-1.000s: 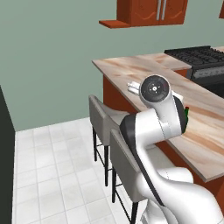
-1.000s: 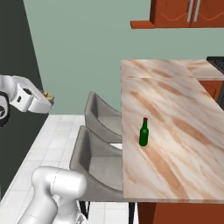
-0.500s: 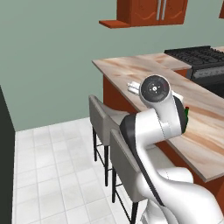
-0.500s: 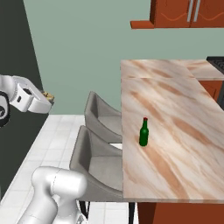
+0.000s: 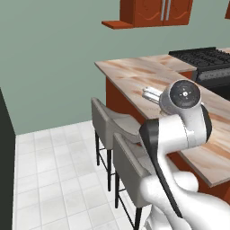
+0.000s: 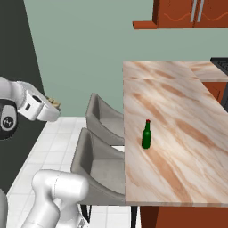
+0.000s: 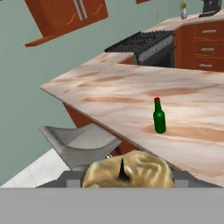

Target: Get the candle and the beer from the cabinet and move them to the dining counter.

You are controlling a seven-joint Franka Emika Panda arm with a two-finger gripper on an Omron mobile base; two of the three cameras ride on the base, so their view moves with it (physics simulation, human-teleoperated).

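I'm seeing the gripper (image 7: 127, 177) clenching the candle (image 7: 131, 170) at lower centre. Grey stools (image 6: 104, 118) are lining the dining counter (image 6: 178, 111); the beer (image 6: 146, 134) is standing centre-frame.

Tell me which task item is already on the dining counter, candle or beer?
The beer: the green bottle stands upright on the dining counter. The tan candle sits between the pincer's fingers, off the counter.

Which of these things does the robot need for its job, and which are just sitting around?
For the job:
- candle, held in the gripper
- beer, standing on the dining counter

Just sitting around:
- cabinet, up on the wall
- bar stools
- stove
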